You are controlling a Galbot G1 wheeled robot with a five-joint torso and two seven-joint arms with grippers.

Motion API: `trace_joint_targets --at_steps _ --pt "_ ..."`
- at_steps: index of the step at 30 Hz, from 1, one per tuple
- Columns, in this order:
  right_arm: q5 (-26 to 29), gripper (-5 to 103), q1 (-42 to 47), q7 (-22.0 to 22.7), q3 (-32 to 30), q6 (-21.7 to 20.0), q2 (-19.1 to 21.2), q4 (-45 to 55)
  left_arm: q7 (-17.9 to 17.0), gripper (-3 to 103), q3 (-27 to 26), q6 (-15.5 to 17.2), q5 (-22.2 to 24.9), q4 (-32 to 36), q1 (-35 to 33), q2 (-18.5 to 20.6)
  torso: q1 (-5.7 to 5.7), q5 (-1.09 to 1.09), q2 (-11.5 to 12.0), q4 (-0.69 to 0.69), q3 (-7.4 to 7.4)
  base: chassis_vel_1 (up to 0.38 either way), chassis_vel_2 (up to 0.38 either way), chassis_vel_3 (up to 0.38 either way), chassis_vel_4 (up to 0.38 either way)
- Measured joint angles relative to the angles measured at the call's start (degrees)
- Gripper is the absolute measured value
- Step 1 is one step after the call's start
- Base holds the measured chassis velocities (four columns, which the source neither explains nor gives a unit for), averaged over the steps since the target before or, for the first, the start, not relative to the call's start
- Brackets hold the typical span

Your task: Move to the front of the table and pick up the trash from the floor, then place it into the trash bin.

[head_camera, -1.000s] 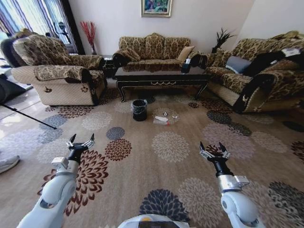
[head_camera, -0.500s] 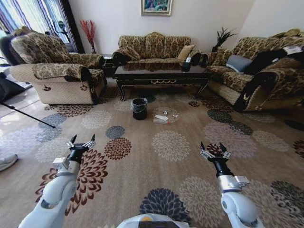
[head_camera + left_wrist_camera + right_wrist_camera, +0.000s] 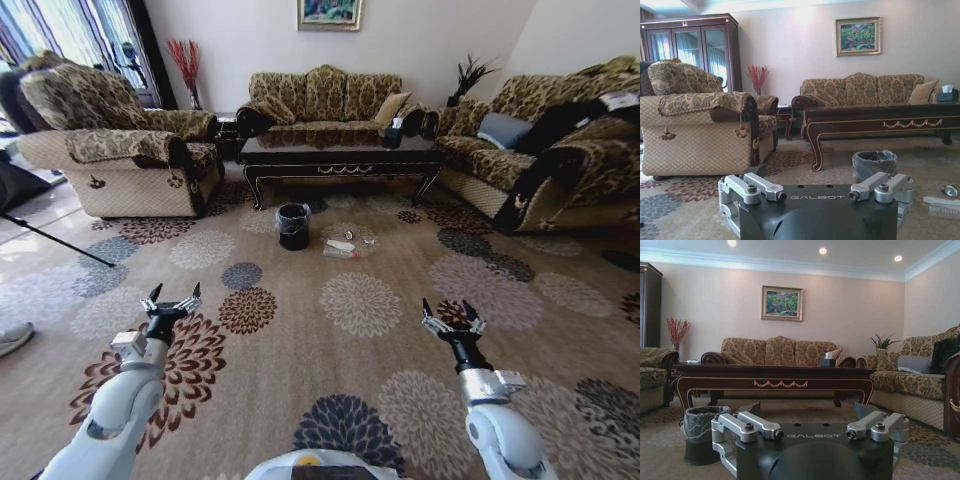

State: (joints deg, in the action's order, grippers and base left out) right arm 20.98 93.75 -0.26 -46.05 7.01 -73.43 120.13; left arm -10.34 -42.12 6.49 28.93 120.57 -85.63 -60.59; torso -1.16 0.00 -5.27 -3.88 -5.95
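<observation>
Two hands float ahead of us over the floor (image 3: 330,380), both spread wide with nothing between their fingers — the left hand (image 3: 171,301) low on our left, the right hand (image 3: 446,315) low on our right, each above a flower medallion. Against the view a second ago, both sit at the same spots before us, while the room has slid slightly: the armchair (image 3: 110,150) on the left has edged outward and the shoe at the left border has slid further out of view, so our camera has shifted rather than the furniture.

Well ahead stands the table (image 3: 340,158), dark and glossy with gold trim, in front of the far sofa (image 3: 322,100). Just short of its front edge, on the carpet, is the trash bin (image 3: 293,226), upright, its clear liner crinkled over the rim. Right beside it on our right lies the trash (image 3: 341,249) — a clear bottle with a red cap, a flat white piece next to it and a tiny round item slightly beyond them. None of it is touched by either hand; both are well apart from it.

From the left wrist we see the bin (image 3: 874,164) near a table leg; from the right wrist it stands (image 3: 700,434) below the table's end
</observation>
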Motion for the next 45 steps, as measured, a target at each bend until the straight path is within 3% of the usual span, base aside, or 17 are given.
trace_joint_targets --at_steps 26,36,45 --pt "0.0 100 0.1 -0.6 -0.1 0.1 -0.5 0.1 0.0 100 -0.1 -0.6 -0.2 -0.2 -0.2 -0.1 0.43 0.01 5.3 0.00 5.39 0.000 0.000 0.000 0.000" --pt "0.7 100 0.2 -0.7 -0.2 0.2 -0.5 0.0 -0.6 100 0.2 -3.4 -0.8 -0.4 -0.2 -0.2 0.47 0.00 5.3 0.00 5.41 0.000 0.000 0.000 0.000" --pt "1.0 100 0.2 -0.5 -0.5 0.5 -0.5 -0.2 -0.8 100 0.7 -3.6 -1.8 -0.6 -0.2 -0.2 0.47 0.00 5.3 0.00 5.24 -0.005 0.005 0.006 -0.005"
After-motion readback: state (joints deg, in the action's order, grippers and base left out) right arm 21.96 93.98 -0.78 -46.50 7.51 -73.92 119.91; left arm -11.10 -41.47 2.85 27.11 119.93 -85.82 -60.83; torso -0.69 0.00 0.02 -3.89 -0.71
